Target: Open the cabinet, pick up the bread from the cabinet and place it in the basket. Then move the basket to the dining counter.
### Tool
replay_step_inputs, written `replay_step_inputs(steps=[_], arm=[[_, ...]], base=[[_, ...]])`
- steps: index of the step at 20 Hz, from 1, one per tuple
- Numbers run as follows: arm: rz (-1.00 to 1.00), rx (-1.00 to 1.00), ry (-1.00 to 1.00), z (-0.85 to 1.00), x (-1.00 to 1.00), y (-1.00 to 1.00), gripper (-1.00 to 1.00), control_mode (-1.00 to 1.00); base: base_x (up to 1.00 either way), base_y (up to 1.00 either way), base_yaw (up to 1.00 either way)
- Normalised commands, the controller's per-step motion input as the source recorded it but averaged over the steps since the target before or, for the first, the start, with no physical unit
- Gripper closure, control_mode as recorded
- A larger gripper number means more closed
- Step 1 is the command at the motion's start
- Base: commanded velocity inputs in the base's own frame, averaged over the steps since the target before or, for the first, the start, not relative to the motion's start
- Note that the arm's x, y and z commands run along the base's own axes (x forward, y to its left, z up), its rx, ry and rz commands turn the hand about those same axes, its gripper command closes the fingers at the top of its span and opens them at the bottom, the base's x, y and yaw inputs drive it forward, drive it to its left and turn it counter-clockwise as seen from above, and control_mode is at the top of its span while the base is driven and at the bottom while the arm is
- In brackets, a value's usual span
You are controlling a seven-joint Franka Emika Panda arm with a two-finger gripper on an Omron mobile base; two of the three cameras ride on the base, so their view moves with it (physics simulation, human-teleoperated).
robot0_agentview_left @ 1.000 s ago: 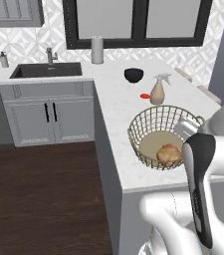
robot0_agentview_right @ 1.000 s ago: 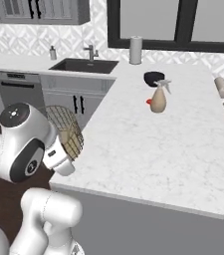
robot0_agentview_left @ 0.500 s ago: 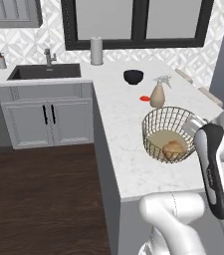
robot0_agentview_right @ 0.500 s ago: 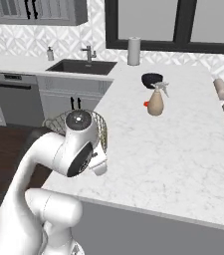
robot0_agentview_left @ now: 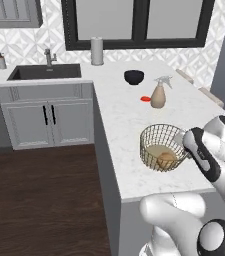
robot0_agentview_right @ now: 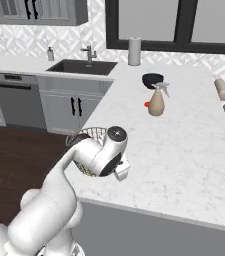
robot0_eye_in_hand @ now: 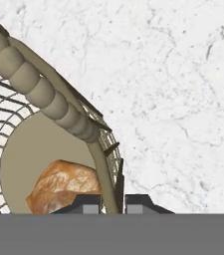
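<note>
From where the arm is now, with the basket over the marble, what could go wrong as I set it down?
1. The claw pinches only the thin rim of the basket, so it could tilt or slip.
2. The bread lies loose inside and might roll if the basket tips.
3. The basket sits close to the near edge of the dining counter; releasing too near that edge risks a fall.

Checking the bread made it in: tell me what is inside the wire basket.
The bread, a golden-brown roll, lies on the solid tan bottom of the basket, which is over the dining counter. The robot's hand covers the basket's right rim, so that part stays unseen.
</note>
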Motion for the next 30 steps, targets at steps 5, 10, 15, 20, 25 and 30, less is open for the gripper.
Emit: replay_step_inputs(steps=[5,10,15,20,25,30], arm=[[0.01,0.0,0.0,-0.78,0.83,-0.17,1.0,-1.0],[-0.08,-0.01,0.0,-0.74,0.48,0.05,-1.0,-1.0],[-0.04,0.0,-0.01,-0.08,0.14,0.11,-1.0,-1.0],[0.0,-0.01,-0.16,0.53,-0.31,0.07,-1.0,-1.0],[0.03,-0.11,-0.36,0.76,-0.9,0.47,-1.0,-1.0],[0.11,-0.2,-0.53,0.64,-0.82,1.0,-1.0,-1.0]], base=[[0.0,0.0,0.0],[0.0,0.0,0.0],[0.0,0.0,0.0],[0.0,0.0,0.0],[0.0,0.0,0.0],[0.0,0.0,0.0]])
